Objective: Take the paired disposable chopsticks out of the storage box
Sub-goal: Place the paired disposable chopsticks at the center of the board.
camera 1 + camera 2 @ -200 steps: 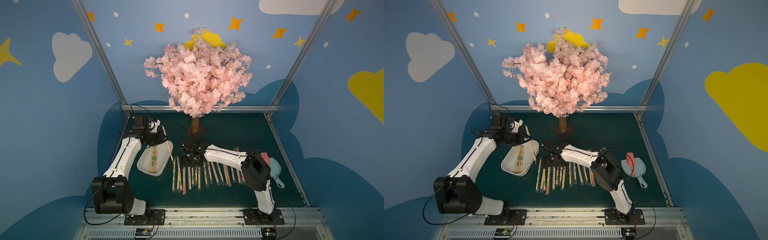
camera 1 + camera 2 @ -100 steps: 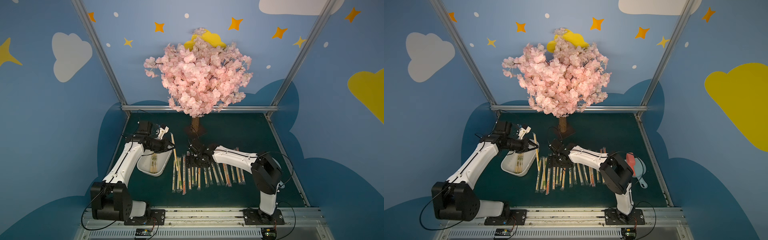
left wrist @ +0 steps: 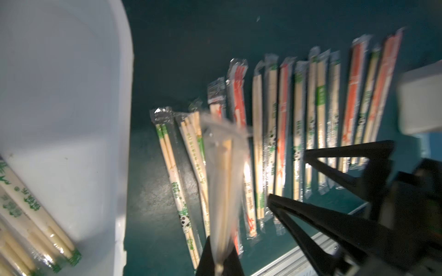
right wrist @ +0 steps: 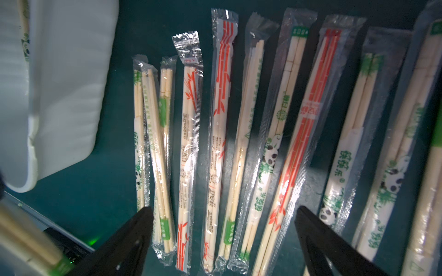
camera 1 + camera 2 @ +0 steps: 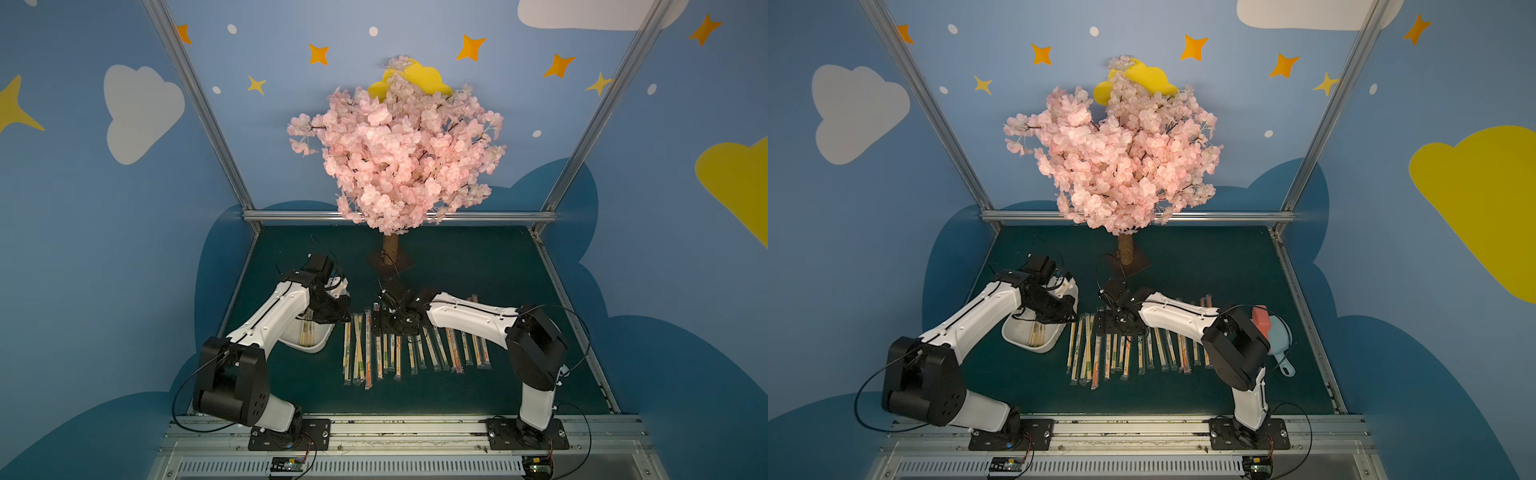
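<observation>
Tabletop [image 5: 478,257] is open behind and in front of the row of chopsticks [image 5: 357,353]; tree [image 5: 391,249] blocks back centre, box [image 5: 316,348] the left.

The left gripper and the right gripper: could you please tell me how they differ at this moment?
The left gripper is shut on one sleeved chopstick pair; the right gripper is open and empty. The left gripper sits beside the storage box, the right gripper over the laid-out row. Both are black.
</observation>
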`<action>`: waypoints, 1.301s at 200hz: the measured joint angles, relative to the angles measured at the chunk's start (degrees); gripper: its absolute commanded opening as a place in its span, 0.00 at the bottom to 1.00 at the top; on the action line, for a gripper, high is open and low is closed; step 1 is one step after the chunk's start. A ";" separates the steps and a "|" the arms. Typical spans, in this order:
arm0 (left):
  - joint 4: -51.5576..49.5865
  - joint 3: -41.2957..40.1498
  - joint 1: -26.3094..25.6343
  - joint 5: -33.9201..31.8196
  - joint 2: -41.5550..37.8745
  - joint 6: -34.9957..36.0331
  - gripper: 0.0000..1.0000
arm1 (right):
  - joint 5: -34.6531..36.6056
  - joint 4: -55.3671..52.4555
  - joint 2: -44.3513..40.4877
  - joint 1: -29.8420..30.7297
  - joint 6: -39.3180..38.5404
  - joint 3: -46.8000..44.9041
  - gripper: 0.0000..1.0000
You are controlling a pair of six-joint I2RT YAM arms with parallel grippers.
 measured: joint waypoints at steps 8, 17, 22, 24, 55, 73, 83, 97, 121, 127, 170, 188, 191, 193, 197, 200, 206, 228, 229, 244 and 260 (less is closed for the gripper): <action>-0.59 0.00 -0.17 -1.31 1.44 -0.04 0.03 | 0.02 0.07 0.00 0.00 0.04 -0.02 0.96; -1.31 0.11 -0.31 -2.69 2.97 -0.09 0.03 | 0.00 0.09 0.00 0.00 0.07 -0.02 0.96; -1.60 0.15 -0.39 -3.43 3.91 -0.15 0.03 | 0.00 0.09 0.00 0.00 0.09 -0.02 0.96; -1.70 0.17 -0.46 -3.63 4.17 -0.15 0.03 | 0.00 0.09 0.00 0.00 0.09 -0.02 0.96; -2.71 0.35 -0.70 -6.25 7.39 -1.07 0.03 | 0.00 0.09 0.00 0.02 0.11 -0.02 0.96; -2.93 0.59 -0.72 -7.48 8.68 -1.55 0.03 | 0.00 0.09 0.00 0.09 0.09 -0.02 0.96; -3.10 0.76 -0.72 -8.09 9.35 -1.79 0.03 | 0.02 0.09 0.00 0.11 0.09 0.00 0.96; -3.17 0.96 -0.72 -9.14 10.34 -2.36 0.03 | 0.02 0.09 0.00 0.11 0.09 0.00 0.96; -3.54 1.07 -0.79 -10.82 12.02 -2.78 0.03 | 0.02 0.07 0.00 0.13 0.09 0.00 0.96; -3.54 1.16 -0.79 -11.06 12.17 -2.82 0.03 | 0.02 0.07 0.00 0.13 0.09 0.00 0.96; -3.67 1.75 -0.83 -11.82 12.63 -3.32 0.03 | 0.02 0.00 0.00 0.17 0.04 0.59 0.96; -3.28 1.77 -0.94 -11.45 12.81 -3.74 0.07 | 0.02 -0.02 0.00 0.17 0.00 0.90 0.96; -3.21 1.77 -0.94 -11.39 12.83 -3.85 0.08 | 0.02 -0.04 0.00 0.17 -0.02 0.92 0.96; -3.15 1.77 -0.96 -11.32 12.85 -3.85 0.09 | 0.02 -0.04 0.00 0.17 -0.02 0.92 0.96; -3.04 1.77 -0.98 -11.19 12.85 -3.93 0.11 | 0.04 -0.04 0.00 0.17 -0.04 0.92 0.96; -2.95 1.77 -1.01 -11.10 12.90 -4.04 0.13 | 0.02 -0.04 0.00 0.17 -0.04 0.94 0.96; -2.78 1.77 -1.05 -10.86 12.96 -4.13 0.17 | 0.02 -0.11 0.00 0.17 -0.07 0.98 0.96; -1.97 1.75 -1.33 -10.16 13.11 -4.70 0.29 | 0.02 -0.39 0.00 0.20 -0.11 1.46 0.96; -1.97 1.73 -1.33 -10.16 13.11 -4.70 0.29 | 0.02 -0.39 0.00 0.20 -0.11 1.49 0.96; -1.64 1.68 -1.38 -9.88 13.16 -5.14 0.31 | 0.02 -0.37 0.00 0.28 -0.11 1.66 0.96; -1.60 1.68 -1.38 -9.81 13.14 -5.18 0.33 | 0.02 -0.42 0.00 0.44 -0.11 1.66 0.96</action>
